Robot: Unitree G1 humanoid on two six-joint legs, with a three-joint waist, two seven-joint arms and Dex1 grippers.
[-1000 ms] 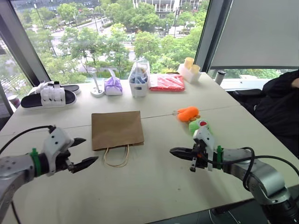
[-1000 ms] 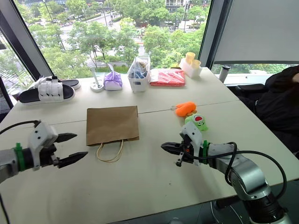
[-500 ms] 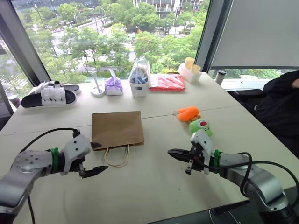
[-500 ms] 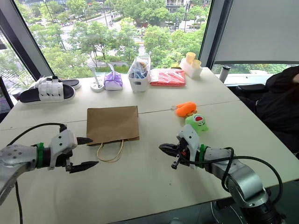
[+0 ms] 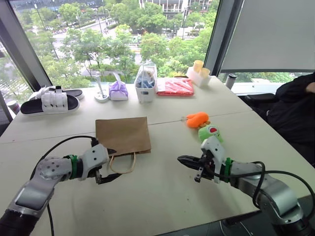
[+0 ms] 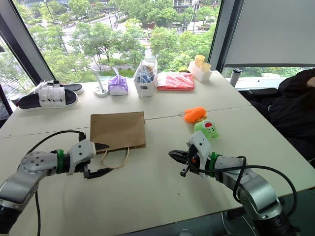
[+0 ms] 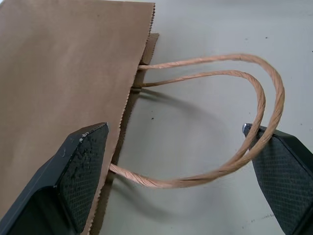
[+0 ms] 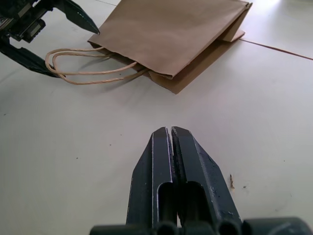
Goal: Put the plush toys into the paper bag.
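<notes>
paper bag (image 5: 123,136) lay flat on the table (image 5: 162,191), handles (image 7: 234,122) toward us | our left gripper (image 5: 109,165) gaped wide, fingers straddling the handle loops at the bag's mouth | our right gripper (image 8: 171,142) was clenched on nothing, pointing at the bag | orange plush toy (image 5: 198,119) and green plush toy (image 5: 209,132) sat to the bag's right

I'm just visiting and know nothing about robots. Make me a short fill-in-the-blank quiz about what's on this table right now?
1. The paper bag lies ____ on the table, not standing.
2. The left gripper has its jaws open around the bag's looped ____.
3. The right gripper has its jaws ____ and holds nothing.
4. The orange plush toy lies beside a plush toy coloured ____.

Missing words: flat; handles; shut; green
</notes>
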